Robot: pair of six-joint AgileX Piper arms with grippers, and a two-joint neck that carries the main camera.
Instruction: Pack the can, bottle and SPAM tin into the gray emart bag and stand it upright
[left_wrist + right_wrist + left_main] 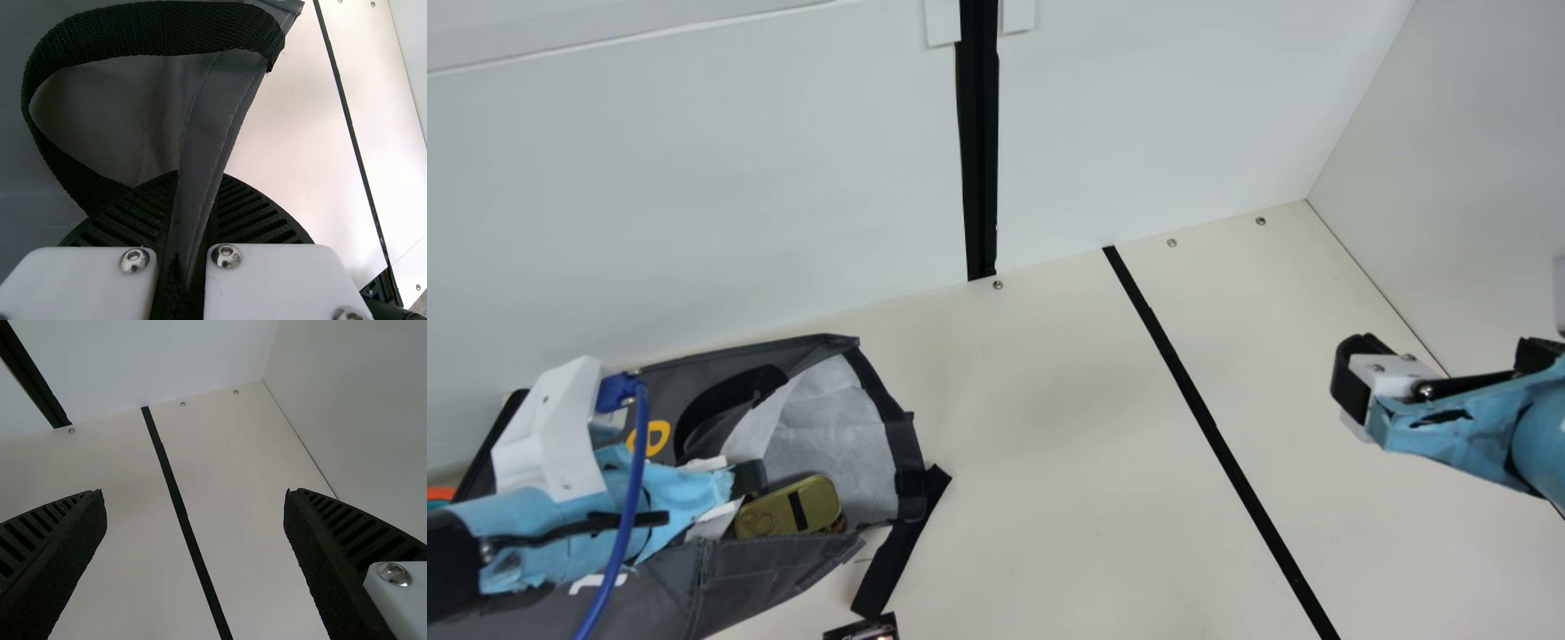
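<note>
Main view: the left tool (pixel 749 478) grasps the gray bag (pixel 760 569) by its edge; the right tool (pixel 1352 378) gapes.

Gray fabric emart bag (pixel 756 578) with black webbing handles and pale lining, laid on its side on cream table (pixel 1032 462), mouth open. Gold rounded-rectangular metal tin, apparently the SPAM tin (pixel 783 513), seen tilted inside the mouth, ring-pull end exposed.

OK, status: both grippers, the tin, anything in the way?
Left gripper shut on bag's edge; right gripper open, empty. Tin lying inside the bag's mouth, bag on its side. Left arm reaches across the bag.
</note>
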